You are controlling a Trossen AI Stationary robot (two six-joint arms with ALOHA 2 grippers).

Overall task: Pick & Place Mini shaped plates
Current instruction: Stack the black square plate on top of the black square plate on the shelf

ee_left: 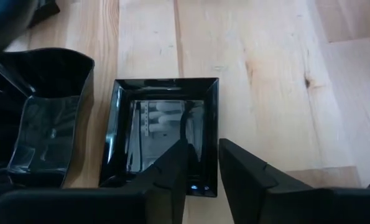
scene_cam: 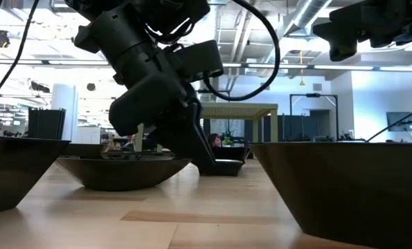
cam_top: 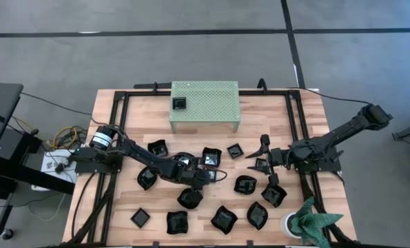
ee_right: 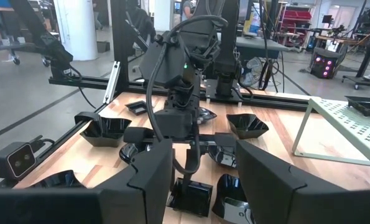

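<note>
Plate [ee_left: 163, 134]: small, hard, shiny, slippery; best gripped by its rim.
Left jaws [ee_left: 202, 163]: astride the rim, not yet clenched.
Right jaws [ee_right: 203, 171]: released.

We note a pale wooden desk [cam_top: 122, 207] carrying scattered glossy black plates [cam_top: 223, 218], a pale green perforated stand [cam_top: 205, 105] at its far edge, and a potted plant [cam_top: 308, 222] at one near corner.

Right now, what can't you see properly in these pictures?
- Low view: a close plate hides the table behind it.
- Left wrist view: the left gripper covers the square plate's near rim; grip unclear.
- High view: the dish on the green stand is too small to identify.
</note>
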